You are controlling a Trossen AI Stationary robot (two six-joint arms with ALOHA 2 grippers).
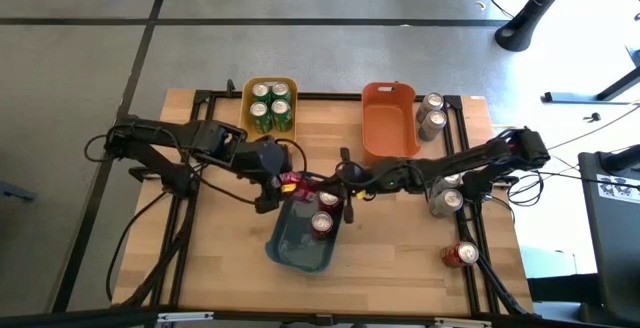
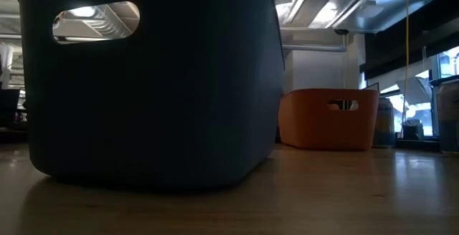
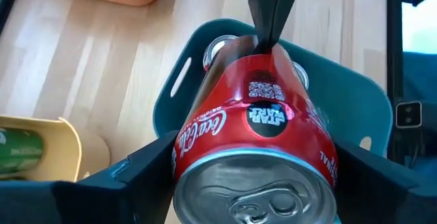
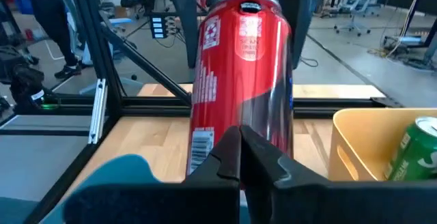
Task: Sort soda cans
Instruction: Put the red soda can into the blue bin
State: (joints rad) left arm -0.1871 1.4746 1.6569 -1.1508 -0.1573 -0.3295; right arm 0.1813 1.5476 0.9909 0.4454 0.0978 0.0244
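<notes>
Left gripper [image 1: 285,181] clamped on a red can [image 3: 256,132] above the blue bin's [image 1: 290,243] edge, right gripper [image 4: 240,157] fingers pressed together, empty, just beside that can.

A grey tiled floor [image 1: 300,28] is spreading around the light wooden surface [image 1: 400,258]. Ceiling light strips [image 2: 308,6] are glowing overhead, windows [image 2: 445,63] are letting in daylight, and office chairs [image 4: 362,9] are standing far behind.
</notes>
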